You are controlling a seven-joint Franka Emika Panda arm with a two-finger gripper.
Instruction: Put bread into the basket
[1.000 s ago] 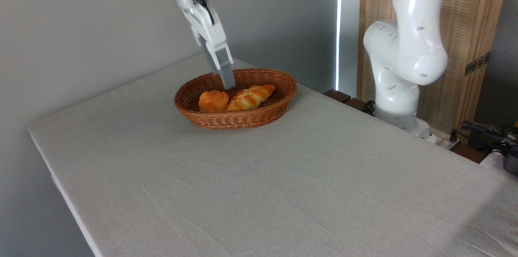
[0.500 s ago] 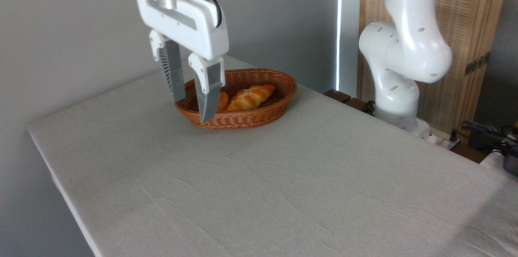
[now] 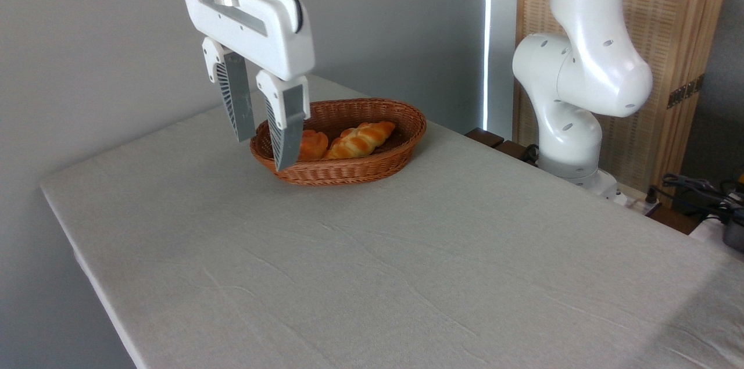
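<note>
- The table (image 3: 372, 264), covered in a pale grey cloth, runs from the lower left up to the far right; its bare surface lies below and to the left of the jaws.
- The gripper (image 3: 261, 151) hangs above the table with its fingers pointing down. The jaws stand apart with a clear gap between them and nothing is held.
- The left finger (image 3: 235, 99) shows its ribbed inner face; the right finger (image 3: 285, 125) crosses in front of the near left rim of the basket.
- The basket (image 3: 349, 171), oval and reddish-brown wicker, sits on the table just right of and behind the jaws.
- A small round orange bun (image 3: 314, 145) lies in the basket's left end, immediately right of the right finger and partly hidden by it.
- The bread (image 3: 360, 139), a braided golden loaf, lies inside the basket, touching the bun, further right of the jaws.
- The white arm base (image 3: 572, 119) stands well right of the jaws, before a wooden screen (image 3: 674, 38).
</note>
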